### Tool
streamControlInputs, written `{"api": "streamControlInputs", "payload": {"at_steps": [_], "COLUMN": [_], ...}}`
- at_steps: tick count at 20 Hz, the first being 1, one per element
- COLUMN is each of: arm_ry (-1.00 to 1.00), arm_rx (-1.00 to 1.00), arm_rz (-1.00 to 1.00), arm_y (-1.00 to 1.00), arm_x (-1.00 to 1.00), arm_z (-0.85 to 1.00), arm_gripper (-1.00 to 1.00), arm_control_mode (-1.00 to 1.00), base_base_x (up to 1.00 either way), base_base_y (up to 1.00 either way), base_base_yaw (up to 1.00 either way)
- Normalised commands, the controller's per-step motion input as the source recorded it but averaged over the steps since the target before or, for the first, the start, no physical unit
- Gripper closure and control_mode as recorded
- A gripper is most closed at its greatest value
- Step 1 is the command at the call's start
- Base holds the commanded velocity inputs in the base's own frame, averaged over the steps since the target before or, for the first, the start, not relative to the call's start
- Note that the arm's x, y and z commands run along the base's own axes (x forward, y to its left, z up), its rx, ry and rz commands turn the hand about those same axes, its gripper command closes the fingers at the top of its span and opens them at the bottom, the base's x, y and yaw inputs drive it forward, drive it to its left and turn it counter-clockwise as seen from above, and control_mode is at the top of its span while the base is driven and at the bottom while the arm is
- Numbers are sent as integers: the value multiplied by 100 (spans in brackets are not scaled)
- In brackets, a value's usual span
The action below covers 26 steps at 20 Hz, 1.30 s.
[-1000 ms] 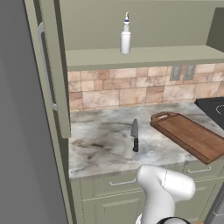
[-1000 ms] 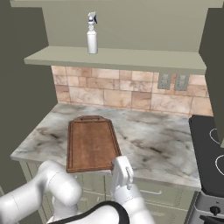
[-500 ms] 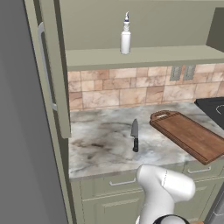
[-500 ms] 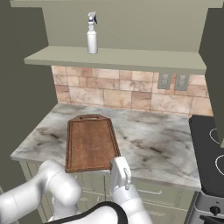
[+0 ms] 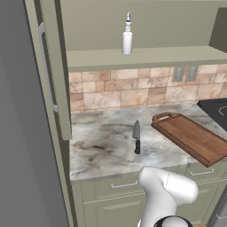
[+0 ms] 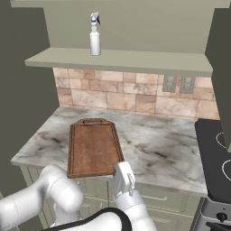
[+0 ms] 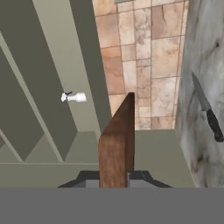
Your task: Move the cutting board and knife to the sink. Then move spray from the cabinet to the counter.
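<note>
From where I stand, the job in hand looks like carrying off the board. The gripper [image 7: 114, 177] is clamped on the near edge of the cutting board [image 6: 92, 146], opposite its handle loop, and the wood fills the gap between the fingers. Held at one end like that, so long a slab will want to sag and twist. I'd go on lifting it slowly, keep it level, and get well clear of the worktop [image 6: 158, 144] before swinging towards the sink. The knife [image 5: 137, 138] lies lower than the board, on its left, so the board should keep rising straight up and not slide sideways.

The worktop is pale marble with dark smoky veins, smooth and probably slick under the board. Above it the sage-green cabinet [image 6: 135, 58] is flat and matt, with a plain shelf. The board is reddish-brown wood with fine grain and a raised rim, held up off the worktop with its loop towards the tiled wall. The knife is small, with a pointed grey blade and a stubby black handle, the tip towards the wall. The spray [image 6: 94, 39] stands upright on the shelf, a slim white bottle with a blue-tipped trigger.
</note>
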Motion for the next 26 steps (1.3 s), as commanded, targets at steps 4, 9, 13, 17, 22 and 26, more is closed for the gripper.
{"api": "streamControlInputs", "payload": {"at_steps": [4, 9, 13, 17, 22, 26], "arm_ry": [0, 0, 0, 0, 0, 0], "arm_rx": [0, 0, 0, 0, 0, 0], "arm_rz": [0, 0, 0, 0, 0, 0], "arm_y": [0, 0, 0, 0, 0, 0], "arm_x": [0, 0, 0, 0, 0, 0], "arm_z": [0, 0, 0, 0, 0, 0], "arm_gripper": [100, 100, 100, 100, 100, 100], "arm_control_mode": [-100, 100, 100, 100, 100, 100], "base_base_x": [0, 0, -10, -33, -45, -49], "base_base_y": [0, 0, 0, 0, -8, -15], "base_base_yaw": [0, 0, 0, -2, -5, -6]}}
